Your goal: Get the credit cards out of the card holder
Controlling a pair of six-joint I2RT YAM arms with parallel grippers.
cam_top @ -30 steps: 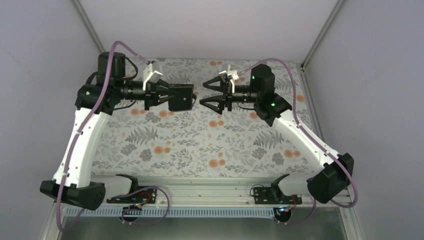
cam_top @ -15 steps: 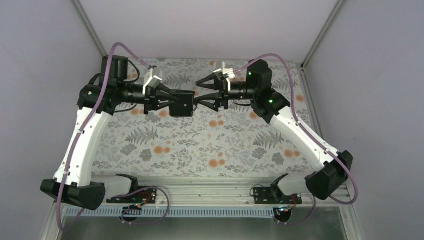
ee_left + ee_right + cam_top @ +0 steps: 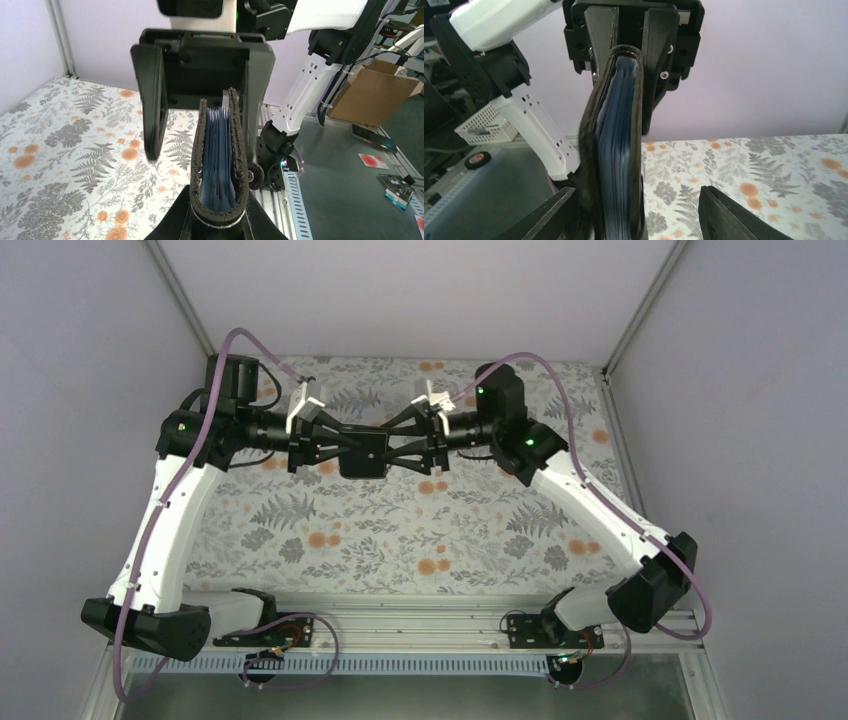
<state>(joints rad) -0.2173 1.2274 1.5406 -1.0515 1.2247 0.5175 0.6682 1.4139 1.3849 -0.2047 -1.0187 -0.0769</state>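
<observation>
The black card holder point(image 3: 362, 452) hangs in the air between the two arms. My left gripper point(image 3: 342, 452) is shut on its left edge. In the left wrist view the holder point(image 3: 219, 150) stands edge-on in my left gripper point(image 3: 219, 220), its light blue inner faces slightly parted. My right gripper point(image 3: 396, 452) is open and straddles the holder's right edge. In the right wrist view the holder point(image 3: 616, 150) stands between the fingers of my right gripper point(image 3: 639, 220), close to the left finger and well apart from the right one. No red credit cards show on the table cloth.
The floral table cloth point(image 3: 400, 530) lies below both arms. Grey walls close the back and sides. A metal rail point(image 3: 420, 625) with the arm bases runs along the near edge. A cardboard box point(image 3: 375, 97) stands off the table.
My right gripper has moved left, still open, from apart from the holder to straddling its right edge. My left gripper has kept hold and lowered the holder a little.
</observation>
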